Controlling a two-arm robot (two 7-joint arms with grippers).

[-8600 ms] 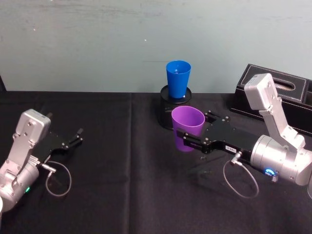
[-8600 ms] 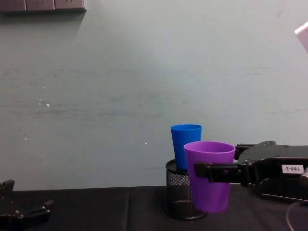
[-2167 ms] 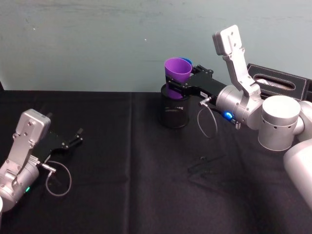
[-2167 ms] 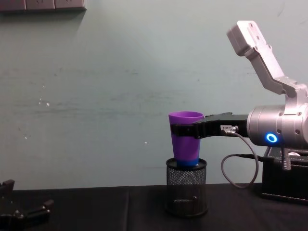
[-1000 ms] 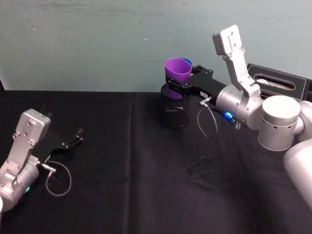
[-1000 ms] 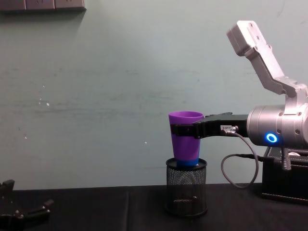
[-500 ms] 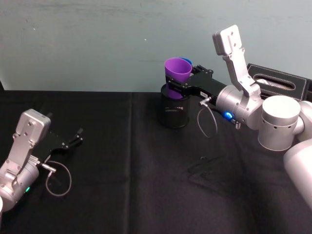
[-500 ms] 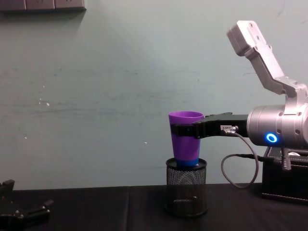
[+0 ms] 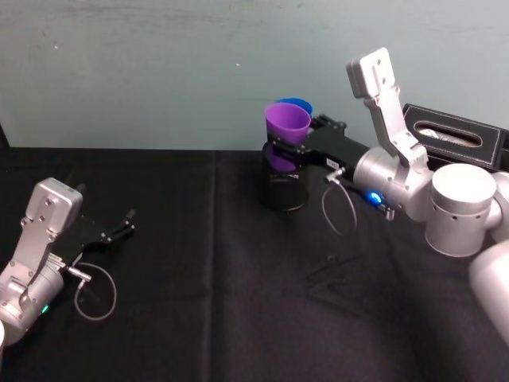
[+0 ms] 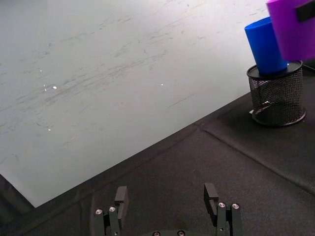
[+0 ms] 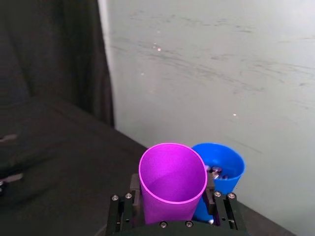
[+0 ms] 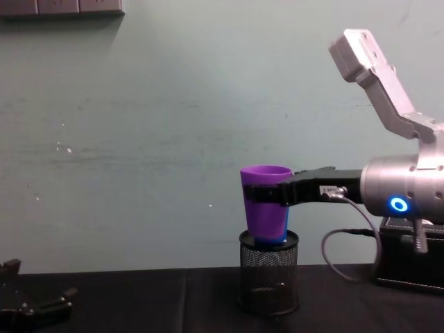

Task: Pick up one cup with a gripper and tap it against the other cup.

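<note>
Head view: my right gripper (image 9: 280, 148) is clamped around the middle of the purple cup (image 9: 287, 122), holding it upright just above the pen holder (image 9: 284, 191). The blue cup (image 9: 297, 104) stands on that holder, close behind the purple one. My left gripper (image 9: 121, 226) lies idle on the black surface (image 9: 199, 302), well away from the holder.

Left wrist view: my left fingers (image 10: 121, 195) are spread and empty.

Right wrist view: the two rims sit side by side; I cannot tell whether they touch.

Chest view: the purple cup hides most of the blue one above the holder.

The purple cup looks light, smooth and probably slippery, so a firm grip on its middle suits it.
</note>
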